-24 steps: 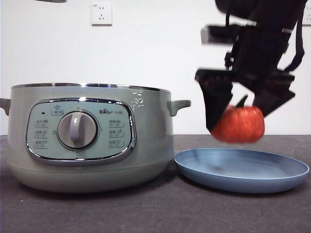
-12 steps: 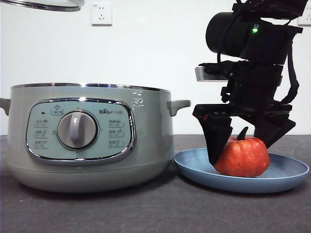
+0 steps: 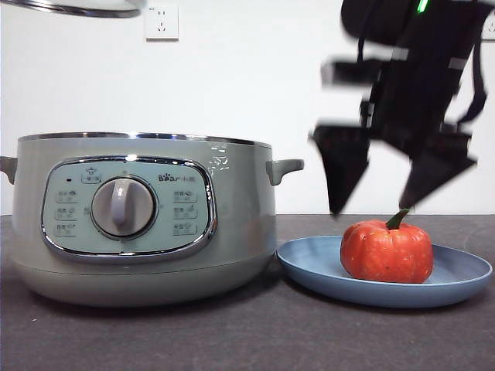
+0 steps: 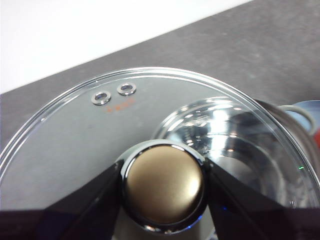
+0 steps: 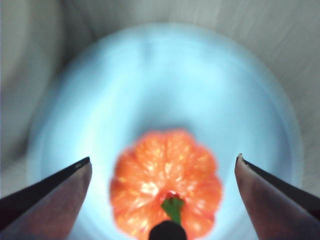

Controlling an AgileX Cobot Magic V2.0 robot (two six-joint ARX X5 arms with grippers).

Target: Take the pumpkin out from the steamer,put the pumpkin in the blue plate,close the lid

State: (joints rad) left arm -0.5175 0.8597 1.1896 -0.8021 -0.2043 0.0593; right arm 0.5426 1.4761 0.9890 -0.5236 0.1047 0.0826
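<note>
The orange-red pumpkin (image 3: 387, 251) with its green stem sits on the blue plate (image 3: 317, 267), to the right of the steamer (image 3: 139, 216). My right gripper (image 3: 383, 189) is open and empty, just above the pumpkin; its wrist view looks down on the pumpkin (image 5: 167, 187) and the plate (image 5: 165, 85) between the spread jaws. My left gripper (image 4: 162, 185) is shut on the knob (image 4: 162, 185) of the glass lid (image 4: 75, 130) and holds it in the air above the open steamer (image 4: 235, 145). The lid's rim (image 3: 69, 8) shows at the front view's top left.
The steamer stands on a dark table (image 3: 255, 332), its right handle (image 3: 285, 168) close to the plate's rim. A white wall with a socket (image 3: 161, 22) is behind.
My right gripper opened, let go of the pumpkin on the plate and rose above it. The lid's rim has shifted slightly to the right at the top left.
</note>
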